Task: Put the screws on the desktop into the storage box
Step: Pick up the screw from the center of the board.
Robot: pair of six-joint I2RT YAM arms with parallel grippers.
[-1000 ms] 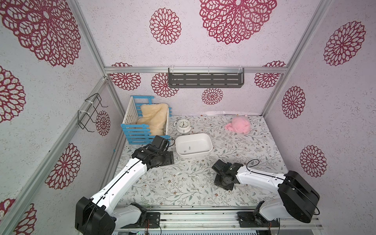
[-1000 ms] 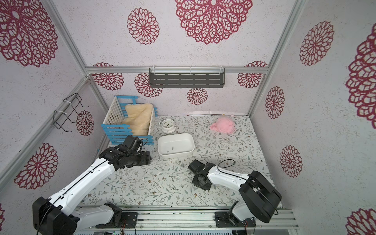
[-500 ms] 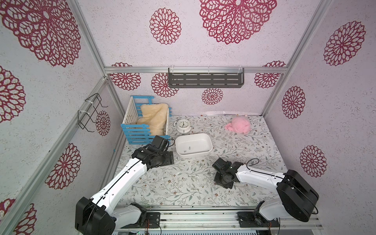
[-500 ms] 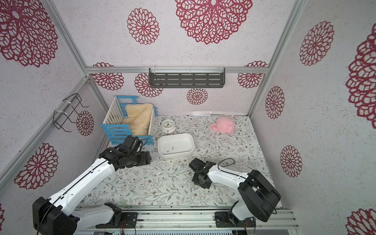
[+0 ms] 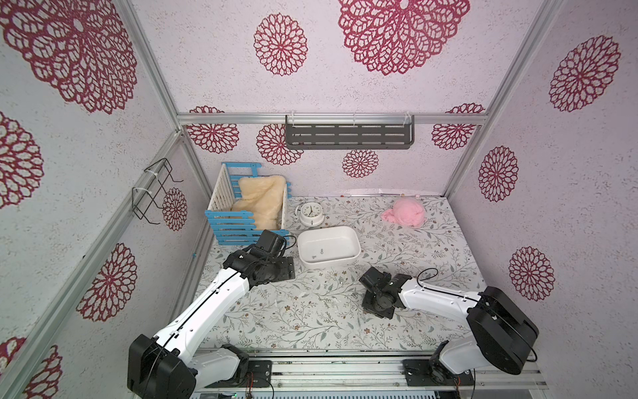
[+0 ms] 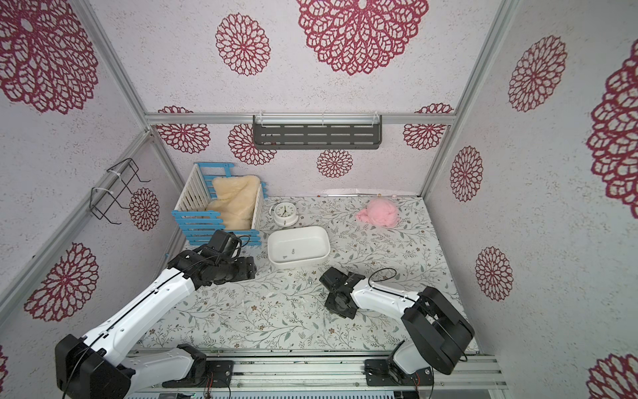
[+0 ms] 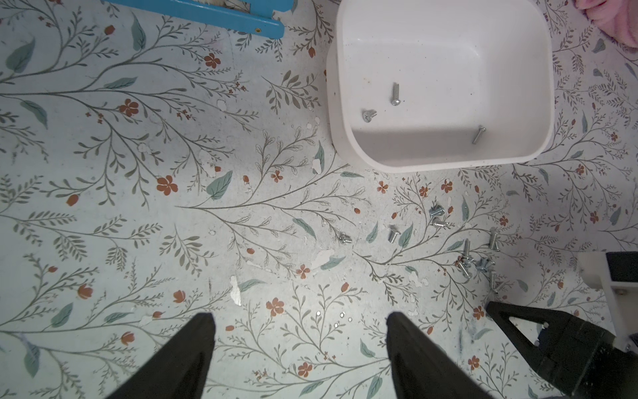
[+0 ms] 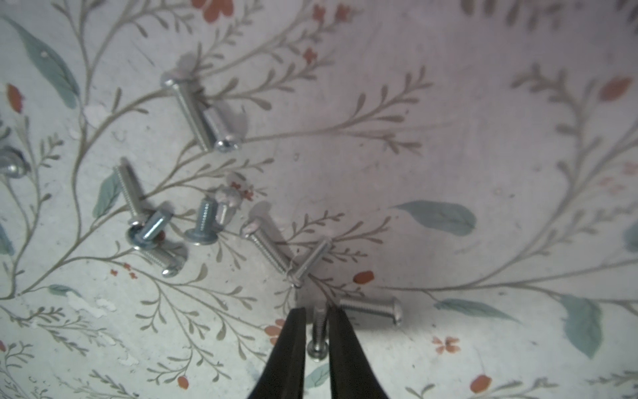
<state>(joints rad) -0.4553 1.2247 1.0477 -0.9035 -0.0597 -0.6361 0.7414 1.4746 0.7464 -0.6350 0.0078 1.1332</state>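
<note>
The white storage box stands on the leafy desktop with three screws inside. Several more screws lie scattered on the desktop in front of the box. My right gripper is down among them, its black fingers pressed on both sides of one screw that lies on the surface. My left gripper hovers open to the left of the box with nothing between its fingers.
A blue-and-white crate with a cream fleece stands at the back left. A round white clock sits behind the box. A pink cloth lies at the back right. A grey shelf hangs on the back wall.
The right gripper's fingers have closed in on the screw, and its wrist has shifted slightly. The left arm has not moved.
</note>
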